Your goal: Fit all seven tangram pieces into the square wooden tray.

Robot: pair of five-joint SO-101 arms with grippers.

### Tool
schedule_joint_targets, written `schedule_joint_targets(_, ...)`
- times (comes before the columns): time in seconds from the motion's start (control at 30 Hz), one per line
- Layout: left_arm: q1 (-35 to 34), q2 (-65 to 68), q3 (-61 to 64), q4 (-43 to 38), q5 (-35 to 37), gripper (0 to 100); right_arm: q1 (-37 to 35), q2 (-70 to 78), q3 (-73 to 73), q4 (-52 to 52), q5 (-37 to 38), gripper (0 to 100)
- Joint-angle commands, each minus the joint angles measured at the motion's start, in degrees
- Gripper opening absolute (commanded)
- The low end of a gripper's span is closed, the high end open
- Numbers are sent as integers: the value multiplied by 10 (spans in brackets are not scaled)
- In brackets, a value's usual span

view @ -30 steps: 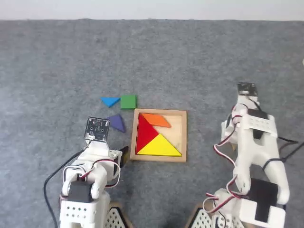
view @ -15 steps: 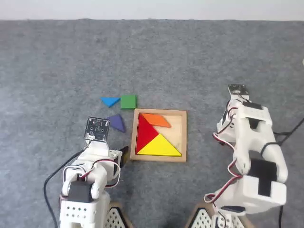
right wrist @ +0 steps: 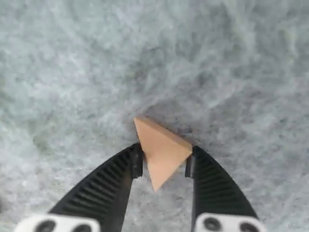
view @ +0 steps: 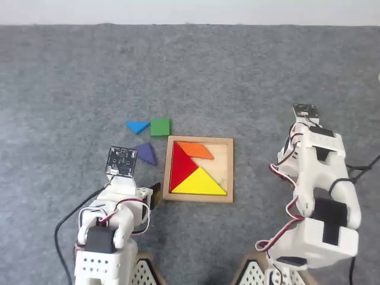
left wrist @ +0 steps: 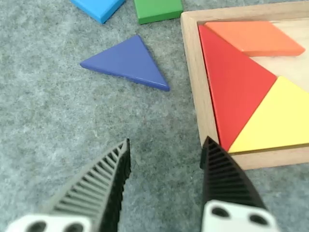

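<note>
The right gripper [right wrist: 164,159] is clenched on a tan triangle [right wrist: 161,150]. One black finger presses each side of the piece, and its far corner pokes out past the fingertips. Grey carpet [right wrist: 217,58] lies all around the triangle, with a shadow along the piece's far edges. In the high view the right arm [view: 317,172] stands well apart from the wooden tray [view: 200,140], out on the carpet to the tray's right.

The left gripper [left wrist: 167,145] is spread wide with nothing between its fingers, low over the carpet. One fingertip [left wrist: 208,145] sits just beside the tray's near left corner, close to the wooden rim [left wrist: 193,72]. Ahead of the gripper a dark blue triangle [left wrist: 126,63] lies flat, with bare carpet between the two. Beyond that, a light blue triangle [left wrist: 99,6] and a green square [left wrist: 157,8] lie side by side near the tray's far left corner.

The tray holds three pieces. A red triangle [left wrist: 236,87] lies along the left wall, and a yellow triangle [left wrist: 275,121] along the near wall, touching the red one. An orange slanted piece [left wrist: 256,37] lies against the far wall. The tray's right part shows bare wood [view: 221,166]. The left arm [view: 116,208] stands at the tray's near left.
</note>
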Motion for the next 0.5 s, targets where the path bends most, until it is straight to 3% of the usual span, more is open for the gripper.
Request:
schedule_joint_targets(0.0,-4,-11,-4,3,-2,238,-3,-26,-16,-11,-4,122)
schedule_joint_targets(0.27,-4,-11,-4,3,-2,238,-15,-150,18,-11,-4,122)
schedule_joint_targets(0.47,-4,-11,-4,3,-2,238,-44,-156,19,-9,3,126)
